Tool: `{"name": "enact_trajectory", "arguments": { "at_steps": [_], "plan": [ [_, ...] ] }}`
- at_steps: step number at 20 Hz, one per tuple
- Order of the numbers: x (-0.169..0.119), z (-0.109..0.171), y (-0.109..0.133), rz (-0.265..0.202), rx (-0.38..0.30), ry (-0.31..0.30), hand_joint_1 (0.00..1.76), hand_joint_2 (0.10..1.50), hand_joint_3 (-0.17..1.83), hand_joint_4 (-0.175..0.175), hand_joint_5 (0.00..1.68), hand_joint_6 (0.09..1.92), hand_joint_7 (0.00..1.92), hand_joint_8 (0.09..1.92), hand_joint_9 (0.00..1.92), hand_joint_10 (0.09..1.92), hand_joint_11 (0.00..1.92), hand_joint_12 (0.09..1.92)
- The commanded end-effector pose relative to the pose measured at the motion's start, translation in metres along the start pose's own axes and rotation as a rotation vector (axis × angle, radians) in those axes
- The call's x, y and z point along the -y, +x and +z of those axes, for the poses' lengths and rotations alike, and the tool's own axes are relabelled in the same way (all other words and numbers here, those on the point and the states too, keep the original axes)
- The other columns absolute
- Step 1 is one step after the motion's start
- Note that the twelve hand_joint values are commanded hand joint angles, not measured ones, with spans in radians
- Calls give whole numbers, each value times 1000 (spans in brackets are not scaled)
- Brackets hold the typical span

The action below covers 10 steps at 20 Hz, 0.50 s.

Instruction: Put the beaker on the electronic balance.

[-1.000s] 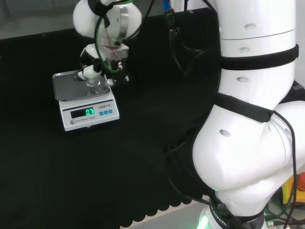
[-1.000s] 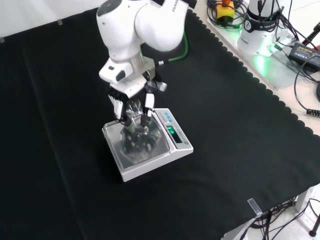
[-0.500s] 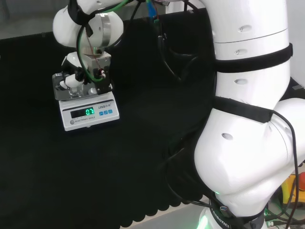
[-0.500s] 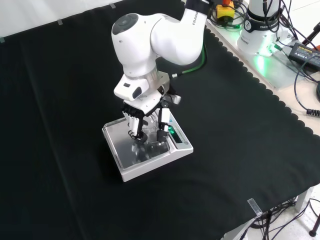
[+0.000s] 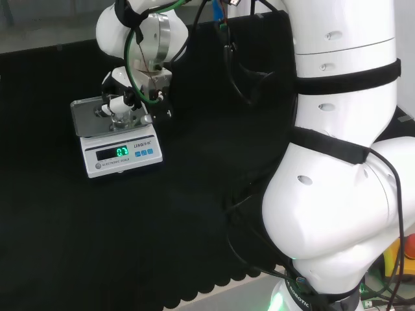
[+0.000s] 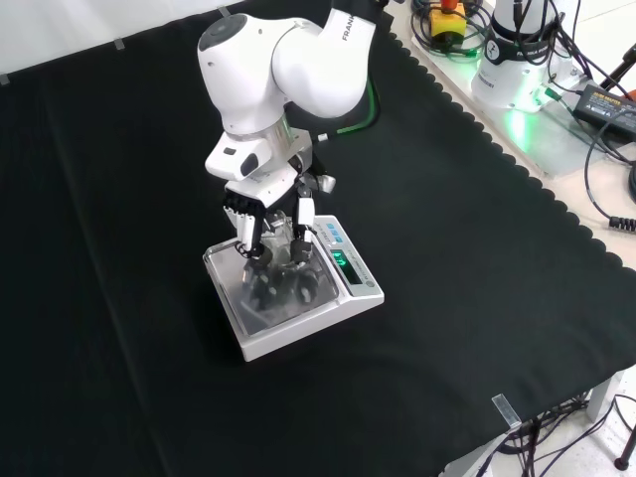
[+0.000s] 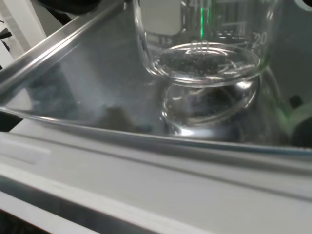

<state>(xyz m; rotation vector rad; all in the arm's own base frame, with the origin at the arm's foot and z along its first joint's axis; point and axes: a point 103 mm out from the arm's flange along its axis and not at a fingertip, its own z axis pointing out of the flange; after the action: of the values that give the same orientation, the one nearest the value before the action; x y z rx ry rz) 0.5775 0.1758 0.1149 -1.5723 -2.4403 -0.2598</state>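
1. The hand [image 6: 270,214] hangs over the electronic balance [image 6: 298,298], its fingers [image 6: 301,221] curled round the clear beaker [image 7: 204,41], which sits between them just above the steel pan [image 7: 83,92]; whether its base touches the pan I cannot tell.
2. Risk, as I judge it: if the fingers part before the base rests flat, the glass may tip or skate on the smooth pan.
3. A finger dragging the rim on withdrawal could topple it.
4. Below the fingers, black cloth [image 6: 477,298] covers the worktop; cables [image 6: 596,89] lie well apart, beyond its scalloped edge.
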Motion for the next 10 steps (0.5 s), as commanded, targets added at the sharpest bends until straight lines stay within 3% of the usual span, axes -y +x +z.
{"name": "enact_trajectory", "arguments": {
  "at_steps": [1,6,7,8,10],
  "plan": [
    [-1,4,-4,-3,10,5,1126,1111,-6,-106,1004,976,1525,782,1831,426,1684,662],
    [-2,4,-3,-1,3,4,1126,1111,-5,-106,1004,975,1525,782,1830,427,1684,661],
    [-1,3,-5,-1,-23,12,1123,1109,-6,-97,1007,971,1526,782,1832,429,1684,661],
    [-1,2,-7,1,-61,23,1111,1106,-8,-62,1014,961,1528,783,1840,433,1679,662],
    [1,0,-11,11,-112,48,934,1058,-47,-131,950,853,1465,867,1805,451,1595,729]
  ]
}}
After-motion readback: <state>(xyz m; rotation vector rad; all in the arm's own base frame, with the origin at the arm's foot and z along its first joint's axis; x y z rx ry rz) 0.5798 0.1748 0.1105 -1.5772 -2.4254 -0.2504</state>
